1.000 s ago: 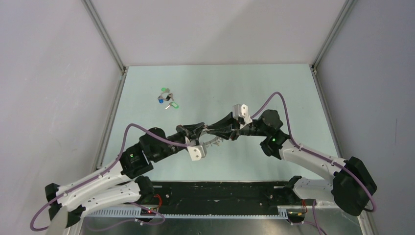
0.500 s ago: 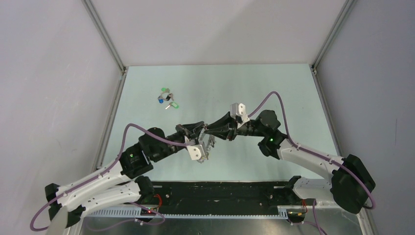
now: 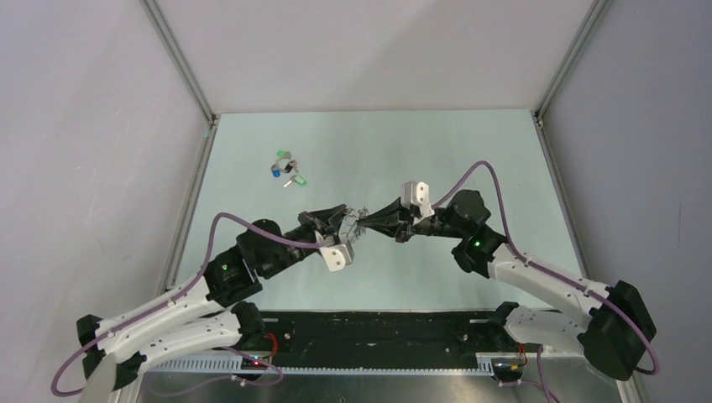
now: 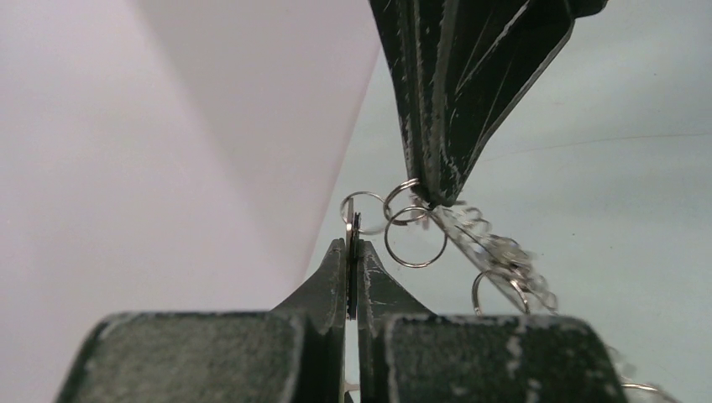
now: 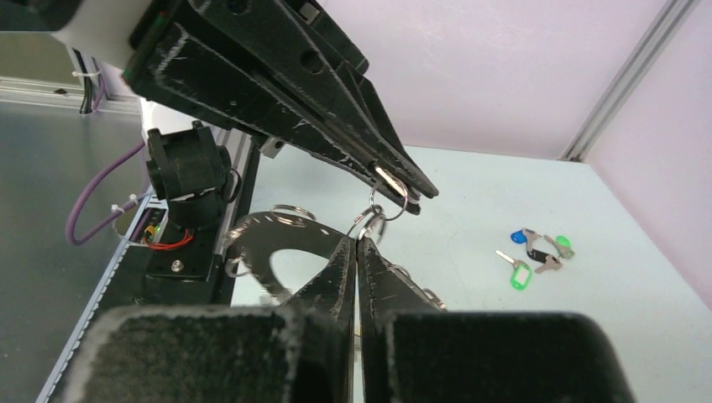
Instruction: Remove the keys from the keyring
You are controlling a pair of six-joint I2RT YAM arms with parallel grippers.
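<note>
The grey keyring (image 3: 356,228) hangs in the air between the two gripper tips, tilted almost on edge. My right gripper (image 5: 357,242) is shut on the rim of the keyring (image 5: 269,243) among its wire loops. My left gripper (image 4: 353,243) is shut on a thin silver key (image 4: 353,227) that hangs from a wire loop. The left gripper's tips (image 5: 411,186) stand just above the right gripper's. In the left wrist view the right gripper (image 4: 432,200) comes down from above, and the keyring (image 4: 495,248) shows edge-on. Several loose keys (image 3: 285,168) with green, blue and black tags lie at the back left.
The loose keys (image 5: 537,250) lie on the pale green table (image 3: 470,151), well away from both arms. Metal frame posts (image 3: 180,67) and side walls bound the table. The arm bases and a black cable rail (image 3: 378,332) line the near edge.
Both grippers have stayed nearly in place with the keyring. It lay nearly flat below the tips one second ago and now hangs tilted on edge between them.
</note>
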